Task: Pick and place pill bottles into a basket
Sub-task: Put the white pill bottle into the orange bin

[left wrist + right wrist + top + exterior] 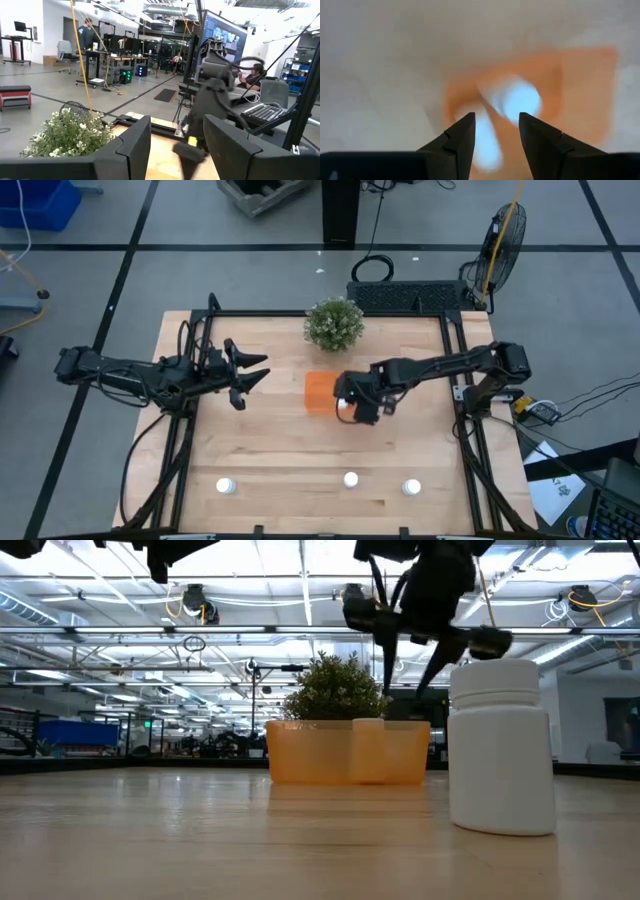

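Observation:
The orange basket [318, 392] stands at the table's middle, just in front of the plant; it also shows in the low view [310, 752]. My right gripper [346, 402] hangs open and empty over the basket's right part, fingers pointing down [496, 125]. Below it, two white pill bottles [520, 99] [485, 142] lie blurred inside the basket; one shows through the basket wall [368, 750]. Three more pill bottles stand upright on their bases near the table's near edge [226, 486] [351, 479] [412, 487]. My left gripper [262, 370] waits open above the table, left of the basket.
A bushy green potted plant [334, 323] stands at the far edge behind the basket. A dark metal frame [190, 430] runs along the table's left and right sides. One bottle [500, 745] stands close before the low camera. Bare wood lies between the basket and the near bottles.

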Robot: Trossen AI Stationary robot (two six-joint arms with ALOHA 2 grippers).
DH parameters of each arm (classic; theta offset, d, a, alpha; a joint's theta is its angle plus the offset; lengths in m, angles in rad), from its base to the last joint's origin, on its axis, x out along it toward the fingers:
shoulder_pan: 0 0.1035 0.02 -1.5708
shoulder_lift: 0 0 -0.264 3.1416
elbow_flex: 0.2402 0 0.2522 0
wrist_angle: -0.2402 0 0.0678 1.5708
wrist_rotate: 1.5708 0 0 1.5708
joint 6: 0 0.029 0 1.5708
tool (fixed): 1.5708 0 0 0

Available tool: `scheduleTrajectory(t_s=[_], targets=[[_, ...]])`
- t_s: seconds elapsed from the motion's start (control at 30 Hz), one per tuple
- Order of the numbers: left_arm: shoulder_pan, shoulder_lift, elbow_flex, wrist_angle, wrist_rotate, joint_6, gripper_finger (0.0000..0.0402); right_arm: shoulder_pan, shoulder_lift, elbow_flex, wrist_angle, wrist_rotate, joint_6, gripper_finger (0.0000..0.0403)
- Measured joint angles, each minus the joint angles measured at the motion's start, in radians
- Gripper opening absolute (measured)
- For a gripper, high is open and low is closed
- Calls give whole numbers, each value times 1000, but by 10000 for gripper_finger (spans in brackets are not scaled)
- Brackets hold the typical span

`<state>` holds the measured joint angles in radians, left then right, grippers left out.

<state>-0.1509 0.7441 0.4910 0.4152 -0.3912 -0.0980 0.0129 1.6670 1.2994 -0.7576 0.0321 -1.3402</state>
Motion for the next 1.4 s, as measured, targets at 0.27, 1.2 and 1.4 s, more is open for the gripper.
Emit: scheduleTrajectory(t_s=[0.27, 1.2, 1.4], targets=[[0, 0, 0, 0, 0, 0, 186, -86, 1, 0, -36, -12, -223, 144], [0, 0, 0, 0, 0, 0, 186, -176, 2, -89, 65, -107, -426, 164], [0, 0, 0, 0, 0, 0, 186, -217, 2, -135, 89, -124, -511, 195]])
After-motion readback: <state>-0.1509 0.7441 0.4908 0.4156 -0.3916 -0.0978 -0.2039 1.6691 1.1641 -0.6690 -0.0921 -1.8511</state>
